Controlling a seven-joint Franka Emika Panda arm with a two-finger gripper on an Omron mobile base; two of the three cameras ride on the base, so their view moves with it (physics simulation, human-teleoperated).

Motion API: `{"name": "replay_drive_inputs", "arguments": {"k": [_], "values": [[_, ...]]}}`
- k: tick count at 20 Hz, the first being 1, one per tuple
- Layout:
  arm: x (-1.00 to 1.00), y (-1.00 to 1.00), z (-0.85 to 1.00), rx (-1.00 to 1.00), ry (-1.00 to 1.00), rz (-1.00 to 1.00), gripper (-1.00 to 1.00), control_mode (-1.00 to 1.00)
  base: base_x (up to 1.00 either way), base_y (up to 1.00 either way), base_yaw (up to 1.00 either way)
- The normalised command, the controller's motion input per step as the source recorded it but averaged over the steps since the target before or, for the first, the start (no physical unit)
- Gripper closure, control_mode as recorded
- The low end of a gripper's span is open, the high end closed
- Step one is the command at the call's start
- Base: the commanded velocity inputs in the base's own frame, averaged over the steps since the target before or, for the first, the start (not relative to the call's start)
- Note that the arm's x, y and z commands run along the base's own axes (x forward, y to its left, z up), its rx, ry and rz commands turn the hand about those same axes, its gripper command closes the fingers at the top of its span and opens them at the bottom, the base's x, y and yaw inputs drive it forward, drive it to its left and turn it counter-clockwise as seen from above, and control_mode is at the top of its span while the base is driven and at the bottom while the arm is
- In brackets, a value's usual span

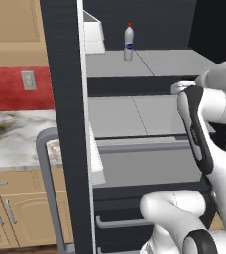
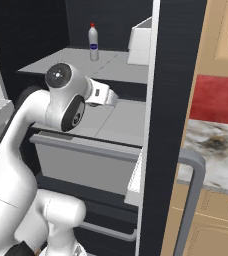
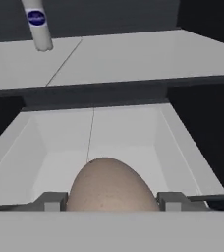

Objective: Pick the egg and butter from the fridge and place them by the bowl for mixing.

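Note:
A brownish-tan egg (image 3: 111, 183) sits between my gripper's (image 3: 111, 201) two small finger tips (image 3: 51, 201), which are shut on its sides. The hand is inside the open black fridge (image 1: 68, 124), over the grey middle shelf (image 3: 119, 133). In the base views the white hand (image 2: 102, 95) reaches in above that shelf (image 1: 135, 114), and the arm hides the fingers. The butter and the bowl are out of view.
A white bottle with a blue label (image 1: 129, 42) stands on the upper shelf (image 2: 93, 42). The fridge's open doors, with grey bar handles (image 1: 45, 183), flank the arm. Grey drawers (image 2: 86, 160) lie below. Beside the fridge are a marble counter (image 2: 216, 150) and tan cabinets (image 1: 11, 208).

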Motion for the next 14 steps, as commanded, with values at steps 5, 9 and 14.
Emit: {"name": "replay_drive_inputs", "arguments": {"k": [5, 9, 14], "values": [[-0.57, 0.19, -0.42, 0.00, 0.14, -0.12, 1.00, -1.00, 0.00, 0.00, 0.00], [-0.36, 0.13, -0.52, 0.00, 0.13, -0.08, 1.00, -1.00, 0.00, 0.00, 0.00], [-0.38, 0.00, -0.28, 0.03, 0.08, 0.00, 1.00, -1.00, 0.00, 0.00, 0.00]]}}
